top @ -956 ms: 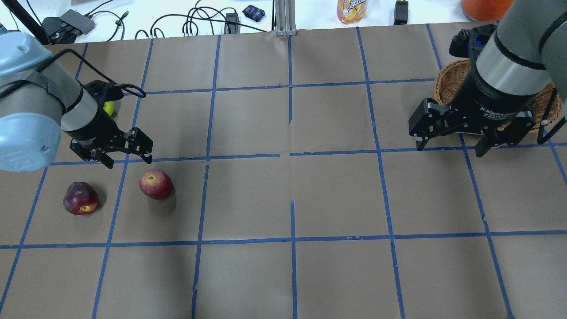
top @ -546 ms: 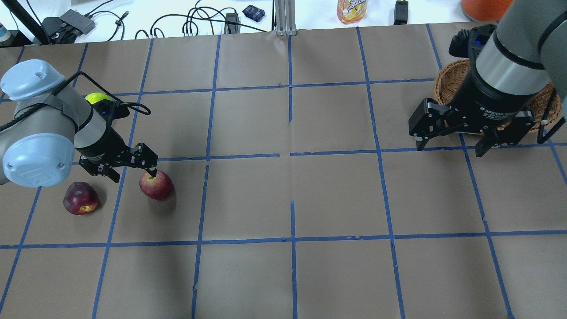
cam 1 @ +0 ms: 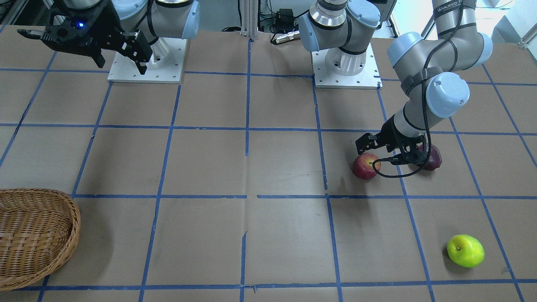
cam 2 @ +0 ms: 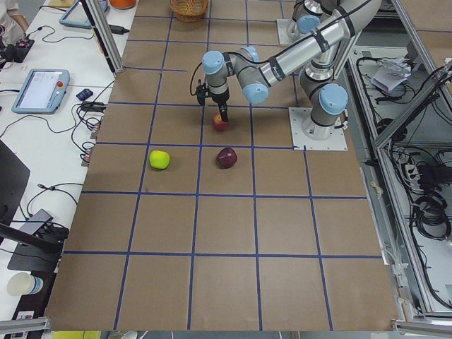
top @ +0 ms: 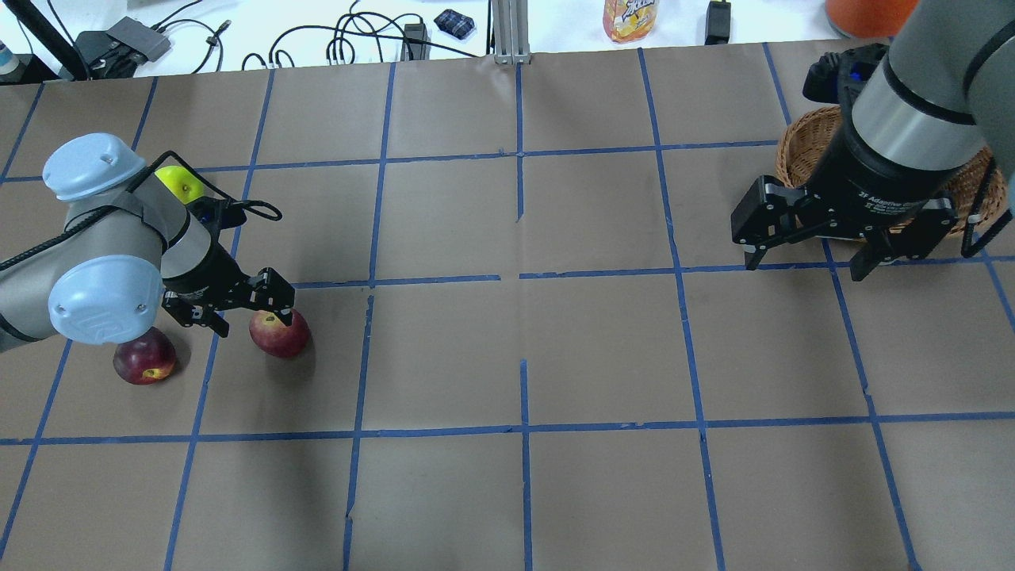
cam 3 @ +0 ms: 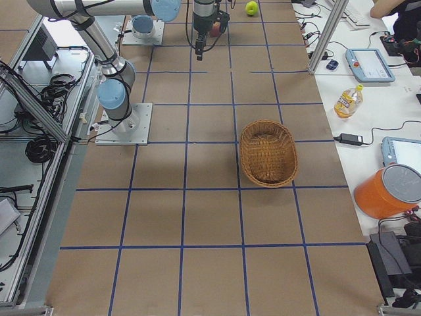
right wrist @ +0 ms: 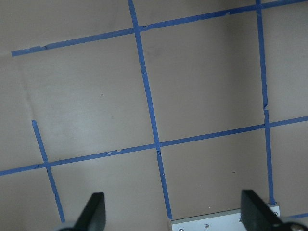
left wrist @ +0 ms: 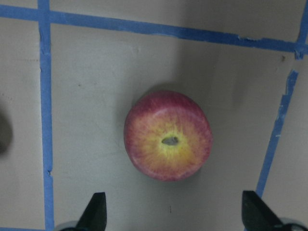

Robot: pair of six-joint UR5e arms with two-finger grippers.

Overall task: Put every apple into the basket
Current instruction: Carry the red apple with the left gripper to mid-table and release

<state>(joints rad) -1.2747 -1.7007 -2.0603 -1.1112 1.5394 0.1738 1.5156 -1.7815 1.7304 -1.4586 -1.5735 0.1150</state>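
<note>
The red apple with a yellowish stem end sits on the table at the left and fills the middle of the left wrist view. My left gripper is open and hangs just over it, fingertips wide apart at its near side. The dark maroon apple lies beside it, partly under my left arm. The yellow-green apple lies farther back. The wicker basket stands at the far right and holds no apple. My right gripper is open and empty in front of it.
The table is brown paper with a blue tape grid. Cables, a bottle and an orange container lie beyond the far edge. The arms' white base plates sit at the robot's side.
My left gripper has moved down to just over the red apple. The yellow-green apple has come out from behind the arm. The right arm has not moved.
</note>
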